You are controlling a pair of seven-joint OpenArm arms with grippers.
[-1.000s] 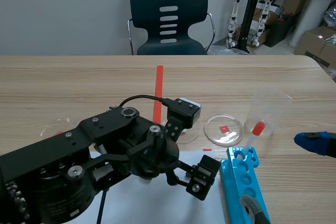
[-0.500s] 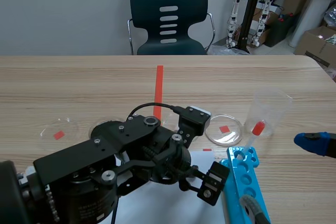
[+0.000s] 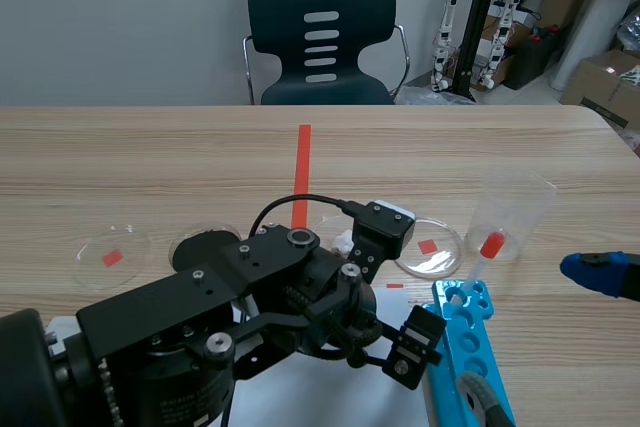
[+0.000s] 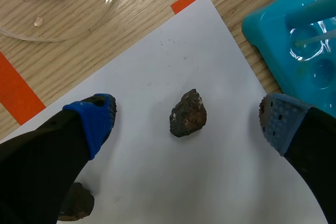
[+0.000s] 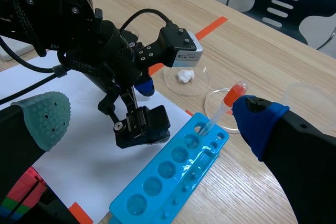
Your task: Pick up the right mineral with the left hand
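The right stone (image 4: 188,113) lies on paper (image 4: 184,59) between the left gripper's (image 4: 187,121) spread fingers; a lopsided squeeze could flick it away.

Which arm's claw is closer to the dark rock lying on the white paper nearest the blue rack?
Left. The left gripper hangs open right over the dark rock. The right gripper is at the blue rack, farther from the rock.
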